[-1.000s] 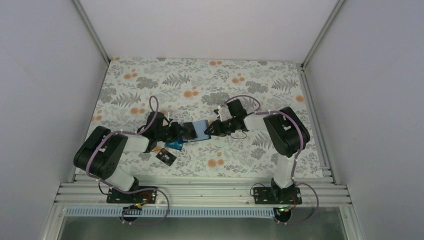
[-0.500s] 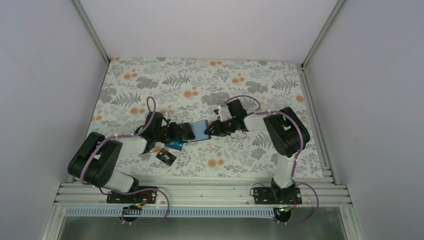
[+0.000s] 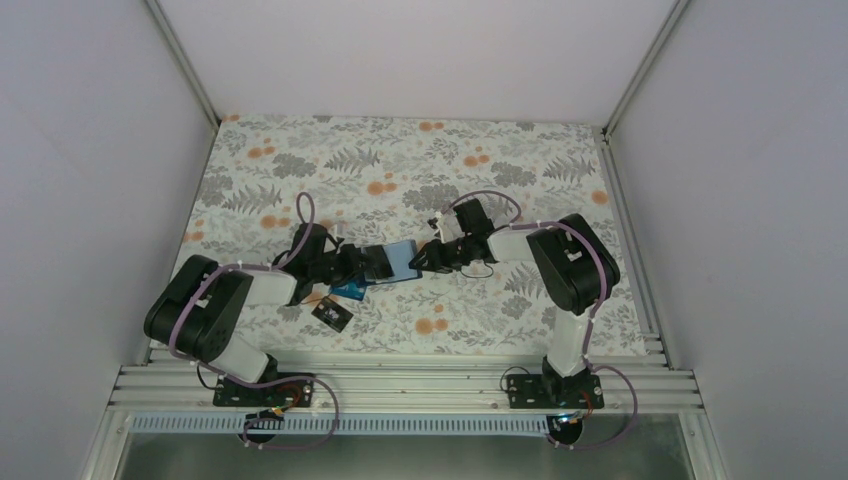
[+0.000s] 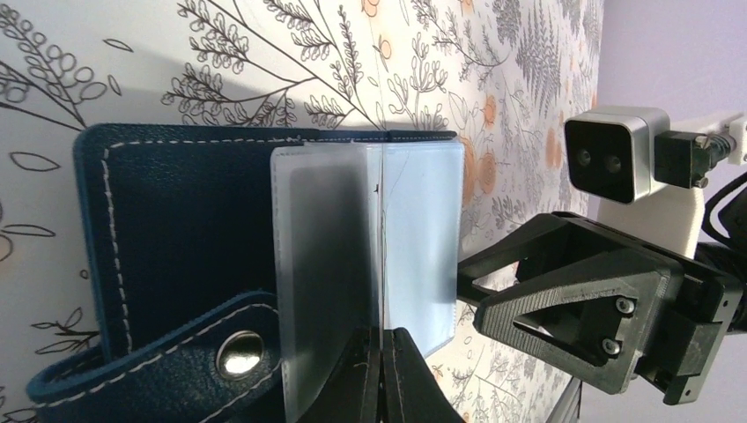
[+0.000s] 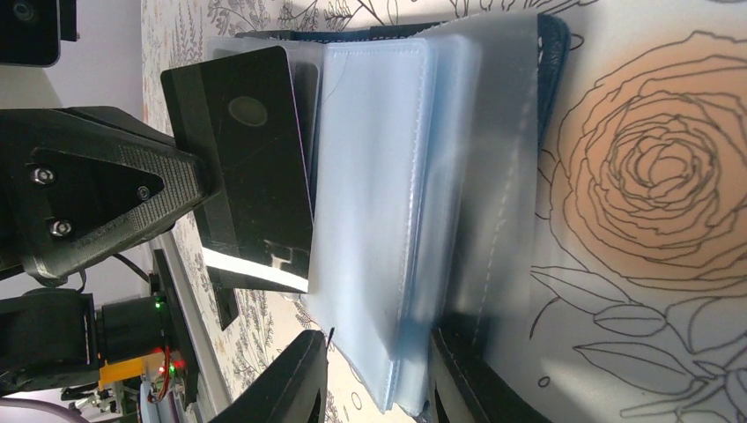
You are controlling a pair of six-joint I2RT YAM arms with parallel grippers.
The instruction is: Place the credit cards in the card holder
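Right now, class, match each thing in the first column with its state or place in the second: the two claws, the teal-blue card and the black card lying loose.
Column one:
1. left claw
2. right claw
3. teal-blue card
4. loose black card

Column two:
A. lies on the table, nearest the arm bases
B. part open around the clear sleeves of the card holder
C. shut on a second black card, held at the sleeves
D. lies on the table close by the left claw

Pairs: 1-C, 2-B, 3-D, 4-A.
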